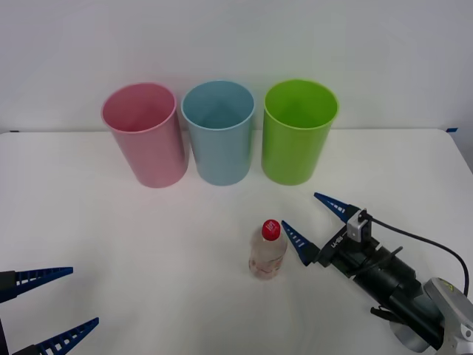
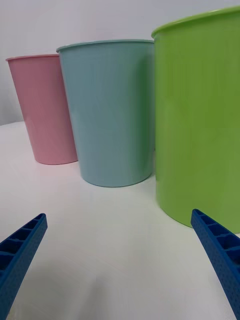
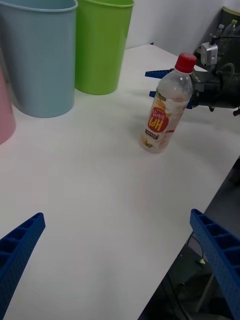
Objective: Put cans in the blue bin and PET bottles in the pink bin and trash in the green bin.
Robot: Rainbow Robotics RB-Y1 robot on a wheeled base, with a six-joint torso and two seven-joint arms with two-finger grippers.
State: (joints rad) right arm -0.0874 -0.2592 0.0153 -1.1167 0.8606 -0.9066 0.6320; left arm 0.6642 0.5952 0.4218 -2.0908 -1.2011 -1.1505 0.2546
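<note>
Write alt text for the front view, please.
A small clear PET bottle with a red cap stands on a white table, the right gripper open beside it. Behind stand the pink bin, blue bin and green bin; the left gripper waits open.

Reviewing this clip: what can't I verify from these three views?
- Bottoms of the pink bin, blue bin and green bin: front view sees only partway down; wrist views show outer walls.
- PET bottle contents: too small in the front view, unclear in the left wrist view.
- Left gripper: open, body cut off by the front view's edge.
- Right gripper: open beside the bottle; contact with it unclear.
</note>
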